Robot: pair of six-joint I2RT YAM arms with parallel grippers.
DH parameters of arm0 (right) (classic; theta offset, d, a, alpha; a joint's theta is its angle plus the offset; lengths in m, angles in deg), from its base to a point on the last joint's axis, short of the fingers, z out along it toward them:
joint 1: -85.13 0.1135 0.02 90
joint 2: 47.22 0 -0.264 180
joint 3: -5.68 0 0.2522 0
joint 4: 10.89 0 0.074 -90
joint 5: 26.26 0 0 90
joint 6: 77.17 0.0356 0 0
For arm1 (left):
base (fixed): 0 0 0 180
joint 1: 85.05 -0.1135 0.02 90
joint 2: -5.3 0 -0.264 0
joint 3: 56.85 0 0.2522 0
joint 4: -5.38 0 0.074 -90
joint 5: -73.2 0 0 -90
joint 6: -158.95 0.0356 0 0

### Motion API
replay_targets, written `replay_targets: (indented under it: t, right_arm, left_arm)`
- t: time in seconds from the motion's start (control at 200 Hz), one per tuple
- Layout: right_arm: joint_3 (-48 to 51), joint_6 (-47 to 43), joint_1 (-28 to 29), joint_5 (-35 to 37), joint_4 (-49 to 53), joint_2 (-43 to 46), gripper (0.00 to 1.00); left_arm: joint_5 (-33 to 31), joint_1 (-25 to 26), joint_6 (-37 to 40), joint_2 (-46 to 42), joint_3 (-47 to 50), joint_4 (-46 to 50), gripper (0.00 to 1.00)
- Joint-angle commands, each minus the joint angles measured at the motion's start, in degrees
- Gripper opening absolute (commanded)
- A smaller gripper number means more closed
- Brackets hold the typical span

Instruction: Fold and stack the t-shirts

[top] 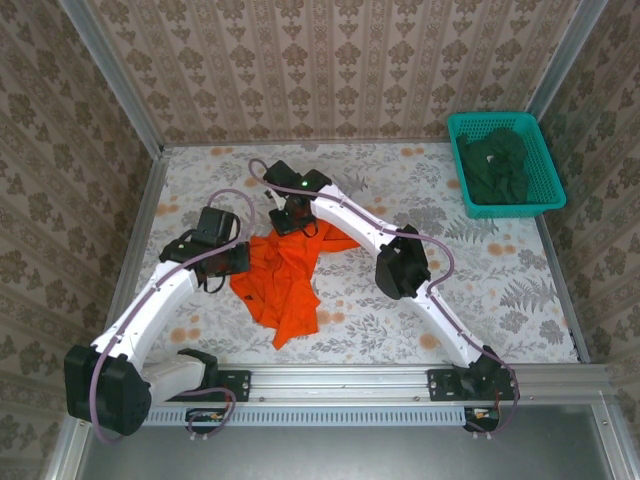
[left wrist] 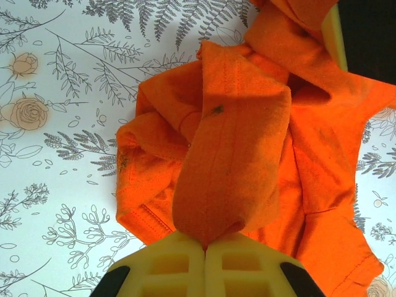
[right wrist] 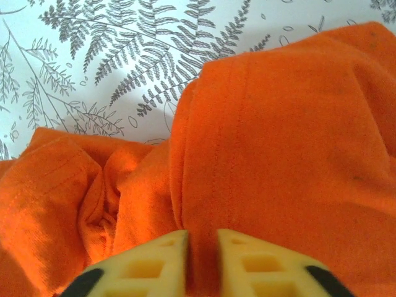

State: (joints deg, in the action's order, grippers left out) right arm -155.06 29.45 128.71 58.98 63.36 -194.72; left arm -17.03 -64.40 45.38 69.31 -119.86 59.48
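The left gripper (left wrist: 205, 249) is clamping the crumpled orange shirt (top: 287, 285) and the right gripper is closing on it, probably readying to spread it flat.

The orange t-shirt (top: 285, 280) is plain bright orange with one small dark speck. The other t-shirts (top: 497, 165) are dark green, and their mesh basket (top: 500, 118) is teal. The tablecloth (top: 500, 270) is white with grey ferns and peach roses. The wallpaper (top: 330, 60) is beige damask. The left gripper (left wrist: 205, 249) and right gripper (right wrist: 202, 238) are pale yellow.

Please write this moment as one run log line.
left gripper: pinching orange t-shirt | right gripper: closing on orange t-shirt | green t-shirts: in basket
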Motion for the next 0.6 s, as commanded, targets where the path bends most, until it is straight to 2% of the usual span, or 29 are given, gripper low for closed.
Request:
replay_targets:
  t: [0.0,0.24,0.445,0.52,0.595]
  right_arm:
    - [-2.35,-0.49,0.37,1.28,2.71,-0.65,0.12]
    - [-2.94,0.84,-1.52,-0.58,0.36,4.78,0.00]
    - [-1.75,2.43,-7.75,-1.62,0.01,14.88,0.00]
    - [2.87,4.52,-12.18,-2.56,-2.00,21.30,0.00]
    - [13.12,7.39,-17.91,-4.11,-7.71,30.69,0.00]
  left_arm:
    - [-1.09,0.52,1.39,-1.43,-1.44,0.69,0.00]
    - [-1.88,0.63,1.81,-1.59,-2.25,0.92,0.00]
    - [-3.73,0.46,2.23,-1.64,-6.87,1.84,0.00]
    - [-5.28,0.02,2.73,-1.48,-10.35,1.95,0.00]
    - [-6.56,-1.01,3.41,-0.89,-14.39,1.82,0.00]
